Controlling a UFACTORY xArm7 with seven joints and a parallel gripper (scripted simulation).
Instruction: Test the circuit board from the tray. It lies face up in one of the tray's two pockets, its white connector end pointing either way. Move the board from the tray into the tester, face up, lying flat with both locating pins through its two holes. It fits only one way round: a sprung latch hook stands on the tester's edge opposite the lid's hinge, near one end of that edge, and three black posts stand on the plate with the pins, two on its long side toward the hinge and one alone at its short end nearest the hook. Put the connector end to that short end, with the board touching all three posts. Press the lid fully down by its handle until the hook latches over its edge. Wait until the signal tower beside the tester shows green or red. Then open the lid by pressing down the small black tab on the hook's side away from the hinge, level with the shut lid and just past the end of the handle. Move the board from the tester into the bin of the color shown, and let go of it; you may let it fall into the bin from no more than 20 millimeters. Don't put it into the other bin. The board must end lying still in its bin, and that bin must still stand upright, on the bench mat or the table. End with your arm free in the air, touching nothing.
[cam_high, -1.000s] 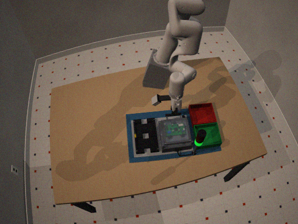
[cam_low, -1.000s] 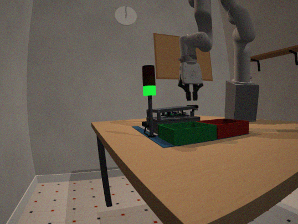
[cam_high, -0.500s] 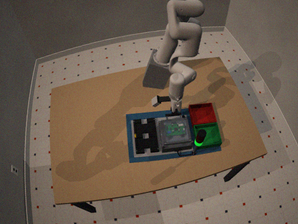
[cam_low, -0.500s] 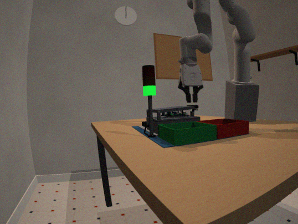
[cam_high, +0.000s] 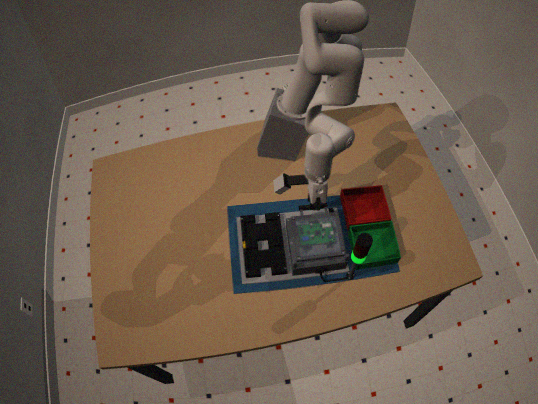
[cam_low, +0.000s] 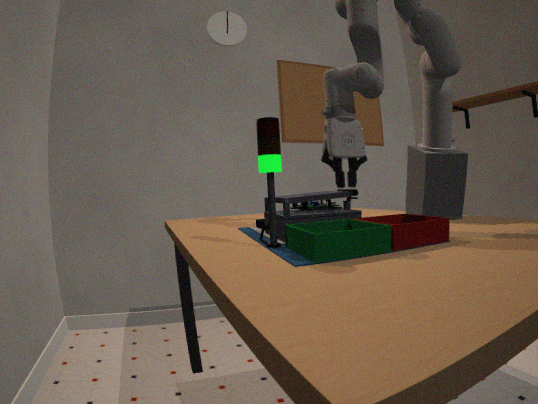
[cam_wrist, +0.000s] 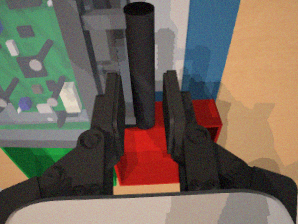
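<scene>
The green circuit board (cam_high: 315, 232) lies in the tester (cam_high: 316, 242) under its lid, which is down and flat; the board also shows in the wrist view (cam_wrist: 33, 76). The signal tower (cam_low: 269, 163) at the tester's front right corner shows green. My gripper (cam_high: 315, 202) (cam_low: 347, 186) points straight down at the tester's far edge, just above lid level. Its fingers are narrowed with a small gap and hold nothing (cam_wrist: 141, 123). They stand at the middle of the lid's black handle bar (cam_wrist: 141, 63). The hook and its tab are hidden by the fingers.
The green bin (cam_high: 377, 242) and the red bin (cam_high: 365, 204) stand side by side right of the tester, both empty. The black tray (cam_high: 262, 245) lies left of the tester on the blue mat (cam_high: 240, 287). The arm's grey base block (cam_high: 280, 132) stands behind.
</scene>
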